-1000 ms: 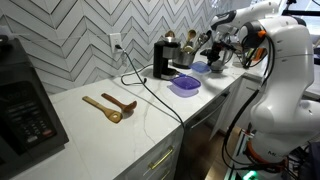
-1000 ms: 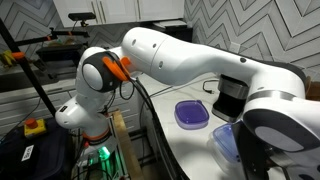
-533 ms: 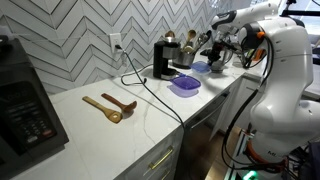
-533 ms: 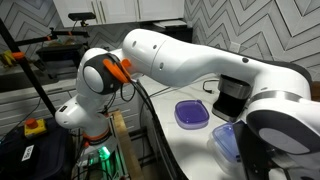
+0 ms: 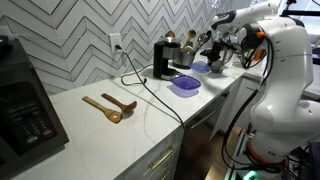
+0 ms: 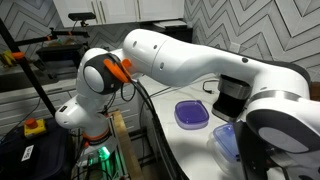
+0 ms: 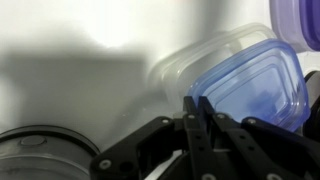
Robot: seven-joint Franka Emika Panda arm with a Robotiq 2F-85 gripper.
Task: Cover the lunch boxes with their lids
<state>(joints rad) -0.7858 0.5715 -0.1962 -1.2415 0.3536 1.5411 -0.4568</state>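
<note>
In the wrist view my gripper [image 7: 200,104] comes in from the bottom, its jaws pressed together at the near edge of the blue lid [image 7: 255,85]. That lid lies tilted over a translucent lunch box [image 7: 172,70]. The purple lid [image 7: 303,14] shows at the top right corner. In both exterior views the purple lid [image 5: 184,85] [image 6: 192,112] rests flat on the other lunch box, whose body barely shows. The blue lid [image 5: 200,68] [image 6: 228,143] lies just beyond it, with the gripper [image 5: 212,60] at it. In an exterior view the arm's bulk hides the fingers.
Two wooden spoons [image 5: 110,106] lie mid-counter. A black coffee machine [image 5: 163,60] stands by the wall, its cable [image 5: 140,85] lying on the counter. A glass pot [image 7: 40,160] sits close beside the gripper. A black appliance [image 5: 25,105] fills the counter's near end.
</note>
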